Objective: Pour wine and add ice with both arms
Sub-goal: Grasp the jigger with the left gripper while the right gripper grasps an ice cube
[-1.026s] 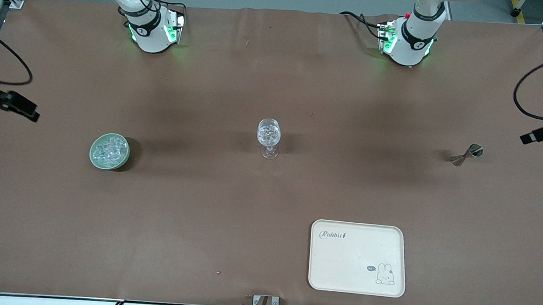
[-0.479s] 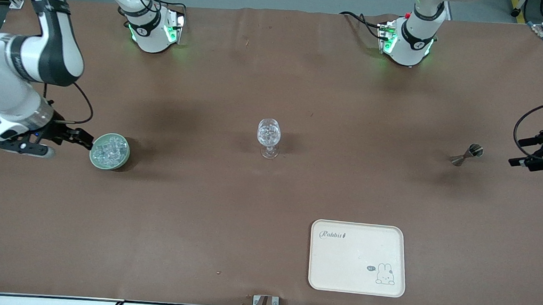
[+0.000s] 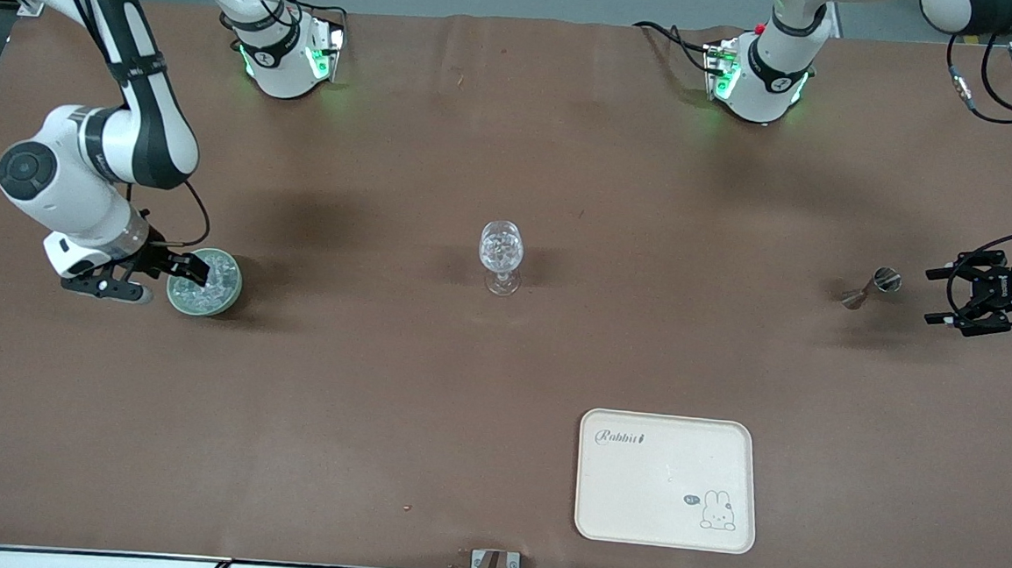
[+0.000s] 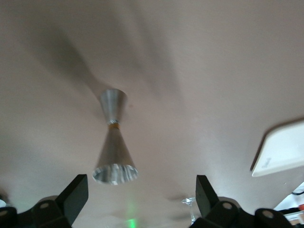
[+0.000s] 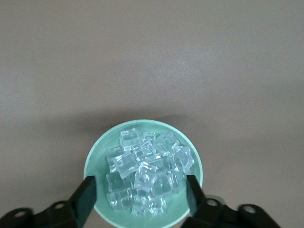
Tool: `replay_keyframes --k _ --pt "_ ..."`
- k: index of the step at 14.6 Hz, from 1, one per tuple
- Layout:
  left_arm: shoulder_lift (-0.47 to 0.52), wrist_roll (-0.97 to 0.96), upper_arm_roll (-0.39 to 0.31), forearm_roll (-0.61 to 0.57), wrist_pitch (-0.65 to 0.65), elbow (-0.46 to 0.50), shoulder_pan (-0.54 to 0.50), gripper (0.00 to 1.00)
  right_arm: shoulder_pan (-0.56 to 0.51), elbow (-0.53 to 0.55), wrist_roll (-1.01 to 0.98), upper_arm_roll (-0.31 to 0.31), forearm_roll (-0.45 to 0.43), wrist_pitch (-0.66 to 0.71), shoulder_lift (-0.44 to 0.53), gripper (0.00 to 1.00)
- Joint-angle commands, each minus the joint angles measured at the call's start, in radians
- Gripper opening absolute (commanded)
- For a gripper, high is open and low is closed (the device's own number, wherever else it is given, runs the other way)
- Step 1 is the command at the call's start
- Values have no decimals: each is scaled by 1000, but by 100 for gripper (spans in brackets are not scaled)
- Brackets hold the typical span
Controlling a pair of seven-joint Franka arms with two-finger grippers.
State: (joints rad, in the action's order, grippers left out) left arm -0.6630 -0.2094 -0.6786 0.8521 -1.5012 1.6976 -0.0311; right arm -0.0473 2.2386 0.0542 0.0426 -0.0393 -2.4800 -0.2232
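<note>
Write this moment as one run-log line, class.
right tool: open, over ice bowl | left tool: open, beside jigger | stemmed glass: upright, untouched

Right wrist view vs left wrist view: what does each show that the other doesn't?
Only the right wrist view: the green bowl of ice, with the open right gripper over its rim. Only the left wrist view: the metal jigger standing upright, a corner of the cream tray, and the open left gripper near the jigger. Both share the brown table cover.
</note>
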Motion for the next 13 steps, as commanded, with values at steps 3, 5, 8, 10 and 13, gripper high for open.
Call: replay_keyframes --k 3,5,8,10,13 --pt "-118 -8 -19 103 39 -29 -24 100 7 15 -5 8 2 -34 -31 61" --pt "-158 -7 -18 128 51 -29 -23 100 7 54 -7 8 1 -103 -39 61" --pt "-202 -7 -19 160 94 -29 -29 100 7 71 -8 8 1 -108 -41 61" --pt "-230 -7 -18 198 105 -27 -41 100 6 78 -8 8 -2 -108 -41 61" --pt "-267 -4 -18 244 182 -27 -62 100 7 78 -8 8 -2 -106 -42 54"
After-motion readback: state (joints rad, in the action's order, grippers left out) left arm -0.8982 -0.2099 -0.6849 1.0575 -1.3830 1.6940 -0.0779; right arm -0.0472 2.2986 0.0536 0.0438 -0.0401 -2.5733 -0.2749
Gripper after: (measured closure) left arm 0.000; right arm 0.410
